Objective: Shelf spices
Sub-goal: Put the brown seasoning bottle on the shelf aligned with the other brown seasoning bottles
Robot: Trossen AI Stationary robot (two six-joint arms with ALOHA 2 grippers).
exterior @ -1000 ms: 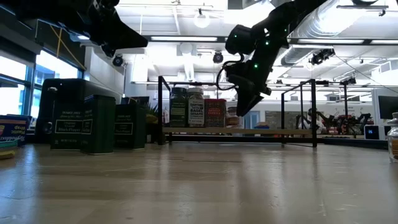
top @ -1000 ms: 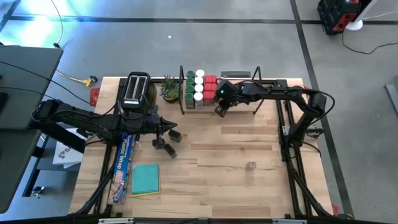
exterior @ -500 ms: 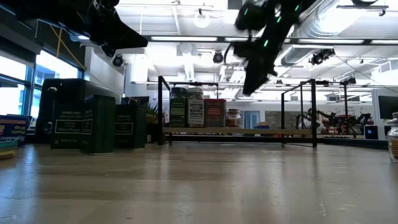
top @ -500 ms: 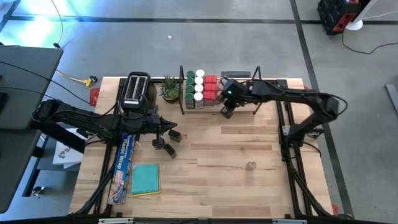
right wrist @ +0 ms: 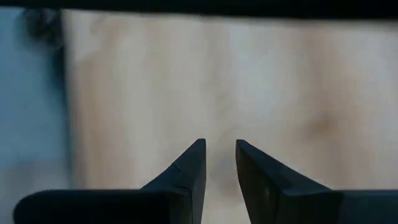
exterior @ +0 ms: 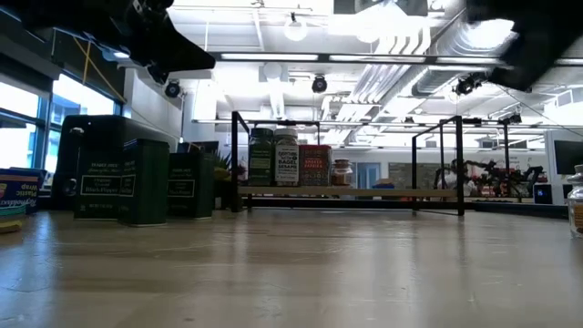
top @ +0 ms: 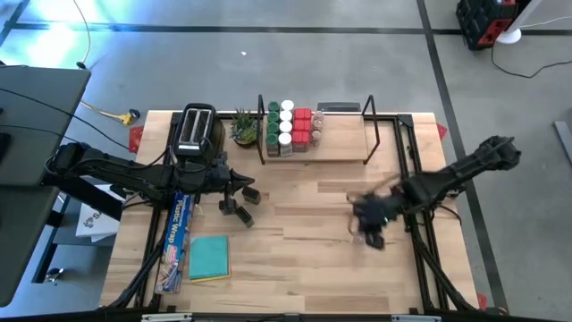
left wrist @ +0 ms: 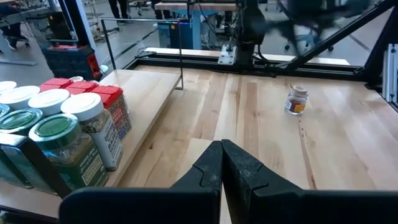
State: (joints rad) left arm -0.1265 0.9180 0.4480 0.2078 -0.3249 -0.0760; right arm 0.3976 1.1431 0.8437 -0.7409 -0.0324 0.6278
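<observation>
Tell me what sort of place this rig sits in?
Probably a robotics lab or workshop: exposed ceiling ducts, a taped grey concrete floor, and more black-framed workbenches behind the light-wood table.

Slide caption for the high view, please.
Right gripper empty above the table near a small clear jar; spices fill the shelf's left end; left gripper waits shut.

The wooden table (top: 304, 259) carries the shelf (top: 344, 141), toaster (top: 194, 128), teal pad (top: 209, 258) and dark tins (top: 237, 207).
</observation>
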